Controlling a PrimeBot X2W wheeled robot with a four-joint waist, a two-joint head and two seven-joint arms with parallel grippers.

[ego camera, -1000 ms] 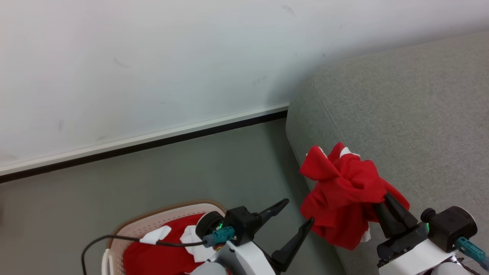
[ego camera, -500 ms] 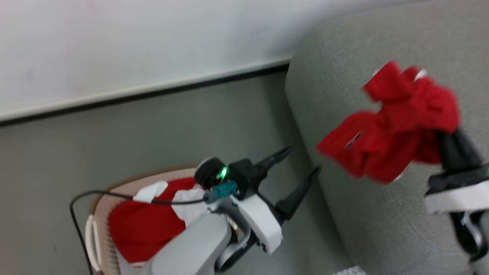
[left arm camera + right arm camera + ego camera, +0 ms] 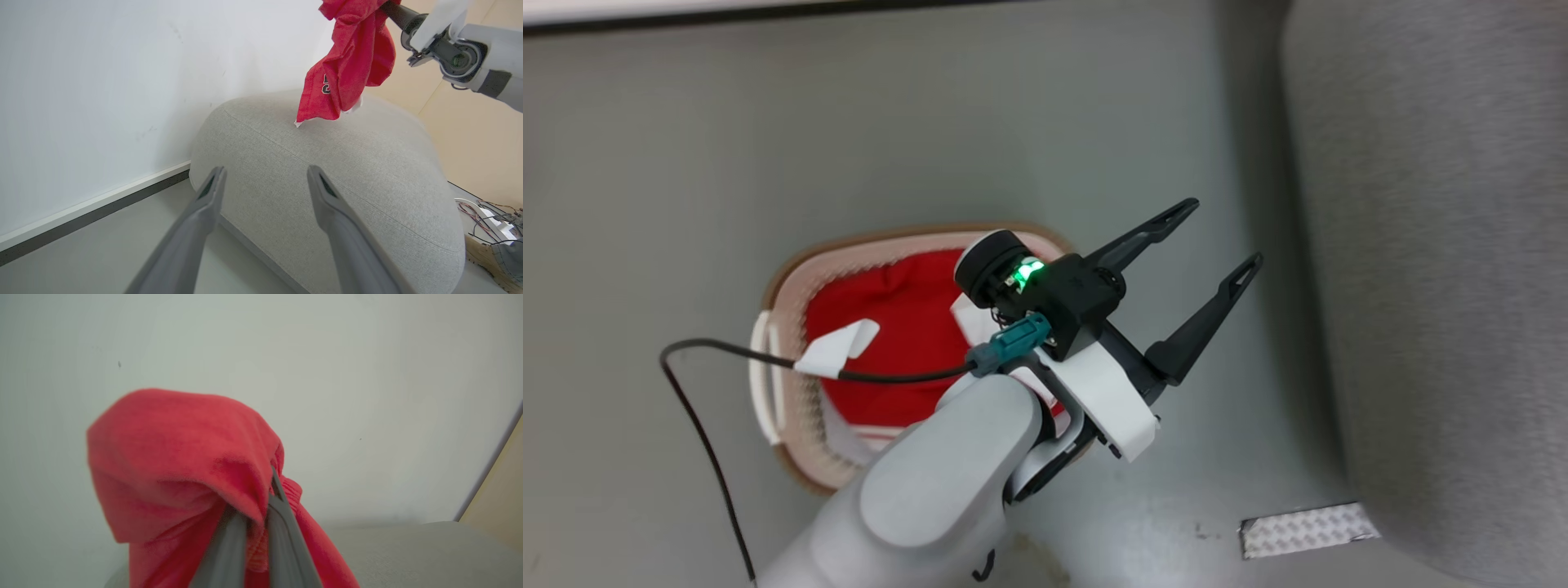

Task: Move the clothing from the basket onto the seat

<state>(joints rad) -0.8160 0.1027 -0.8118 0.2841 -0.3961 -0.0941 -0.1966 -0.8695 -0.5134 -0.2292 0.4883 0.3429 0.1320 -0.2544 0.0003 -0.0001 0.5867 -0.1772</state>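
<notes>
The cream basket (image 3: 783,287) with a brown rim stands on the grey floor, and red clothing with white parts (image 3: 890,327) lies in it. My left gripper (image 3: 1227,231) hovers open and empty between the basket and the grey seat (image 3: 1437,245). In the left wrist view the left gripper (image 3: 265,169) points at the seat (image 3: 347,163). Above the seat hangs a red garment (image 3: 351,61), its lower tip just over the cushion, with my right gripper (image 3: 389,8) shut on its top. In the right wrist view the right gripper (image 3: 257,506) pinches the bunched red garment (image 3: 175,457).
A white wall with a dark skirting strip (image 3: 102,200) runs behind the seat. A black cable (image 3: 703,425) loops over the basket's left side. A ribbed metal plate (image 3: 1307,529) lies on the floor by the seat. Loose cables (image 3: 490,212) lie beyond the seat's far end.
The head camera has tilted down, bringing the basket to mid picture. My right gripper carried the red garment up over the seat and out of the head view. The left gripper stays open.
</notes>
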